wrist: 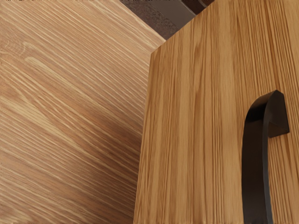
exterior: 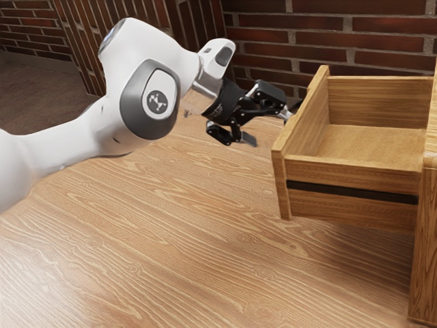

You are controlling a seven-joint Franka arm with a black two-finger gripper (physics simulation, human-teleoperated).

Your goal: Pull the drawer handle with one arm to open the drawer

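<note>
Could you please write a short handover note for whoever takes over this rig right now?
Gripper: at the front panel of the wooden drawer, close to its black handle; whether it grips the handle cannot be told.
Drawer: stands well out of the cabinet, above the table.
Done: the drawer is open.
Left: judge whether that opening is enough; if so, probably just back the arm away.
</note>
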